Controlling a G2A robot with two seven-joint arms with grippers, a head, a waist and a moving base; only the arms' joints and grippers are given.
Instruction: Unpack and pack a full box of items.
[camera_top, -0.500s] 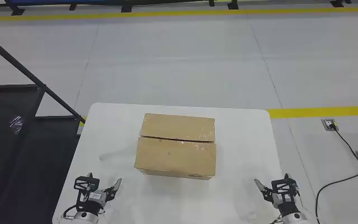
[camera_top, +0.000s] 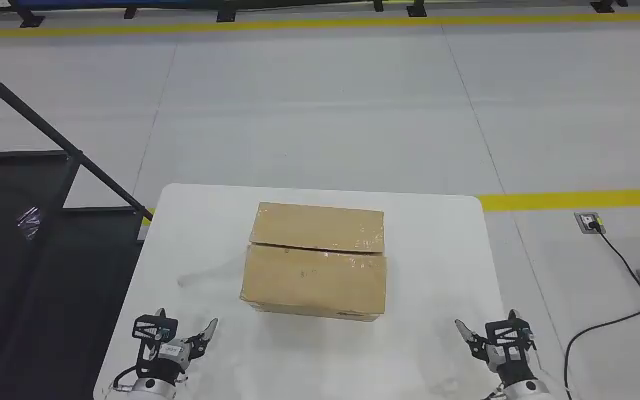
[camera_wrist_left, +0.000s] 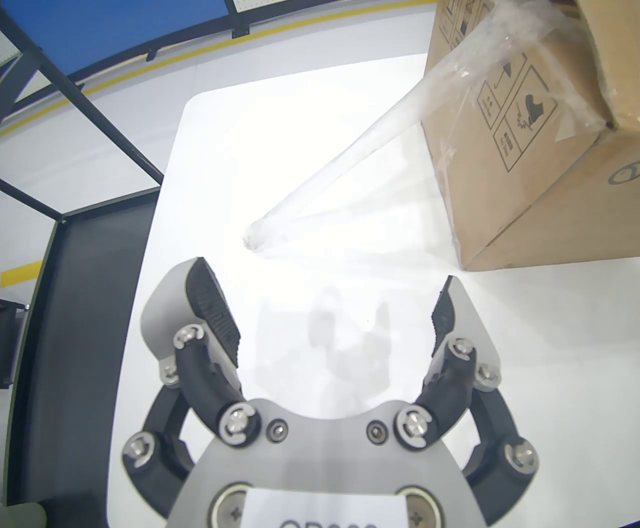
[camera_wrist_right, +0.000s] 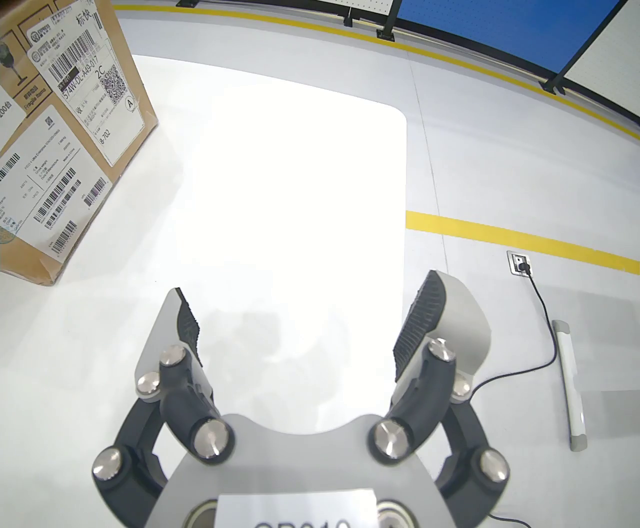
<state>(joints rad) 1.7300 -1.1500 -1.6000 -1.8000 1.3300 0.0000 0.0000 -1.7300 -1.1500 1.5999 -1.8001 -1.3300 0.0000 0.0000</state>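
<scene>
box is seen closed on bench, ahead between the hands | left hand, right hand are held wide open, empty | box is judged stiff, likely heavy; top flap edges are favoured for grip

Shut box: contents hidden. Both wrist views cut box off at edge. Clear tape strip off box blurry; tip's contact with table unclear.

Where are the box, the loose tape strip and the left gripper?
box (camera_top: 315, 278), top view, near top flap
tape strip (camera_wrist_left: 350, 155), left wrist view, middle of its length
left gripper (camera_wrist_left: 324, 272), left wrist view, midway between its fingertips
</scene>
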